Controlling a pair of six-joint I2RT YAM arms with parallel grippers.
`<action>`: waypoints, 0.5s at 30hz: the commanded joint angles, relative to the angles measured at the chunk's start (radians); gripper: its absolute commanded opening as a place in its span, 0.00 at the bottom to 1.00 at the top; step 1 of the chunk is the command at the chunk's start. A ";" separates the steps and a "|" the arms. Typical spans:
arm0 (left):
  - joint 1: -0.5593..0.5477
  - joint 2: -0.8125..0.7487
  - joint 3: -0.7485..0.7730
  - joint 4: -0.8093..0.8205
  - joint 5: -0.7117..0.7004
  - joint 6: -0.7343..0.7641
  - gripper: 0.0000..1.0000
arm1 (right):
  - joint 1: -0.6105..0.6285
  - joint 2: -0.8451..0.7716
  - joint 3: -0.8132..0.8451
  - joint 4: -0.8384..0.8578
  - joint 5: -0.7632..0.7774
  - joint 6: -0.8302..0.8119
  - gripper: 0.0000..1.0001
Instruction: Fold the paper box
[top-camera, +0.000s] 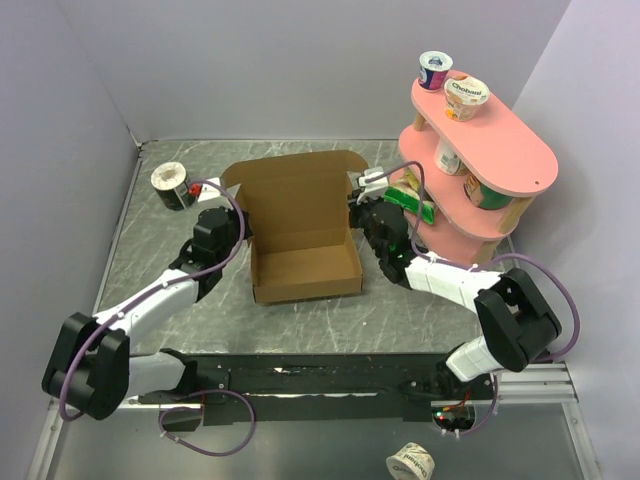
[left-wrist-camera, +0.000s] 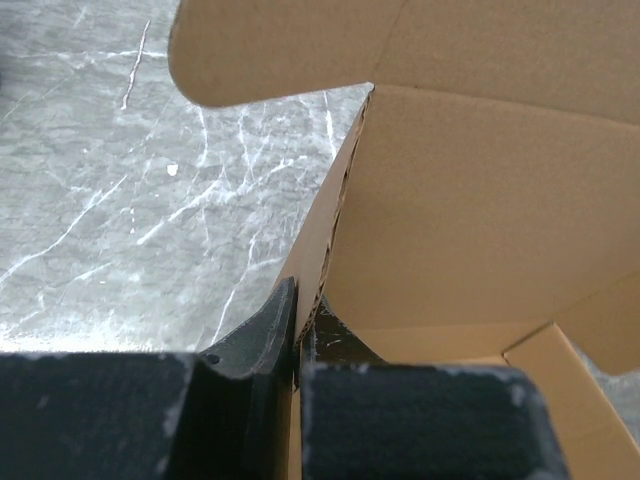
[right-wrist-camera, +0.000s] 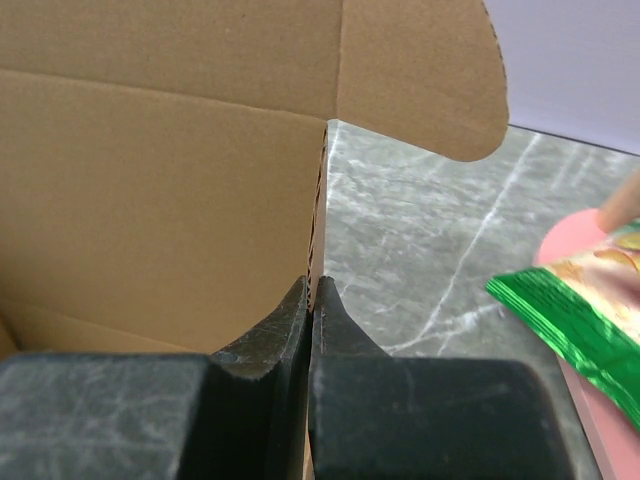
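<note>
1. Top view: the paper box (top-camera: 300, 215) sits mid-frame on the marbled table (top-camera: 160, 270), a shallow open tray with its lid panel standing upright along the far side. The left gripper (top-camera: 243, 232) meets the lid's left side and the right gripper (top-camera: 356, 212) its right side. A pink shelf (top-camera: 500, 150) at upper right carries yogurt cups (top-camera: 465, 97).
2. Left wrist view: the left gripper (left-wrist-camera: 300, 330) is pinched narrow at bottom centre, with the box's corrugated lid edge running down between its fingers (left-wrist-camera: 255, 340). The cardboard fills the right of the frame.
3. Right wrist view: the right gripper (right-wrist-camera: 312, 315) is likewise clamped thin on the lid edge. A green packet (right-wrist-camera: 575, 320) lies at lower right.
</note>
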 joint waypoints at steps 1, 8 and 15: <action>-0.076 0.058 0.039 0.042 0.069 -0.102 0.01 | 0.097 -0.015 -0.021 0.063 0.049 0.033 0.00; -0.108 0.076 0.015 0.085 0.051 -0.137 0.01 | 0.151 -0.015 -0.070 0.103 0.146 0.053 0.00; -0.131 0.039 -0.071 0.111 0.018 -0.155 0.01 | 0.192 -0.037 -0.110 0.085 0.230 0.091 0.00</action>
